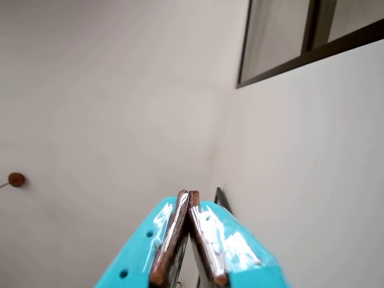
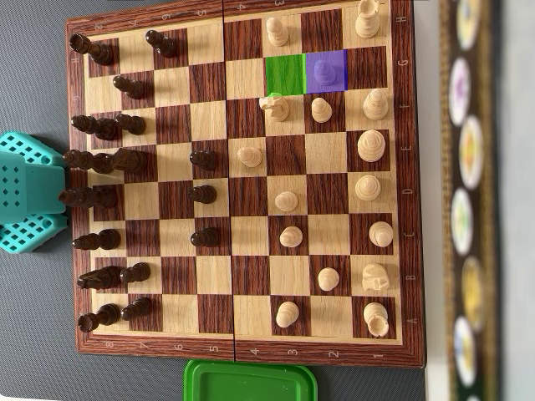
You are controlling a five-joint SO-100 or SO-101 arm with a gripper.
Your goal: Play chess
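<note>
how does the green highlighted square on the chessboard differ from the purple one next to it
In the overhead view, the green square is empty, while the purple square holds a pawn tinted by the overlay. Green lies nearer the board's middle; purple sits nearer the light pieces' edge. Both are adjacent, same-sized squares in one row.

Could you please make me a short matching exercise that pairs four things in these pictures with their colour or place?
Things:
1. claw
2. green square
3. purple square
4. green lid

Descriptions:
A. holds a pale pawn, in the overhead view
B. below the chessboard's bottom edge, in the overhead view
C. turquoise, fingers pressed together, in the wrist view
D. no piece on it

Pairs: 1-C, 2-D, 3-A, 4-B
</note>
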